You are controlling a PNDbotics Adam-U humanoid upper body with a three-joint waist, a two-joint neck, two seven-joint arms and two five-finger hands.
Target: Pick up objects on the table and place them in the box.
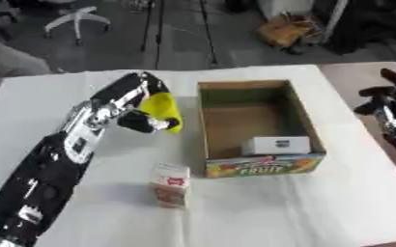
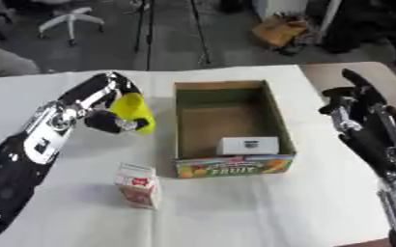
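One loose item is waiting outside the box [image 1: 307, 126] while one white packet [image 1: 275, 144] is already lying inside it, against the near wall. The left hand [image 1: 140, 112] is wrapping its fingers around a yellow object [image 1: 162, 108], just beside the box's left wall, toward the middle of the desk [image 1: 261, 212]. The yellow object is being held clear of the cloth. It is looking smooth and rounded, probably plastic and light, so it is likely to be slippery; gripping it around the middle, as the fingers are doing, is seeming sensible.

The small carton [image 1: 170, 185] is standing upright nearer the front edge of the desk, apart from the box's front left corner. It is looking like thin card, light, and easy to crush or tip, so taking it by its two broad side faces is the safer bet.

The right hand [image 2: 352, 105] is hanging by the desk's right edge, well apart from the box, fingers relaxed and holding nothing.

Judging by the layout, the yellow object is needing a short carry rightward over the box wall.
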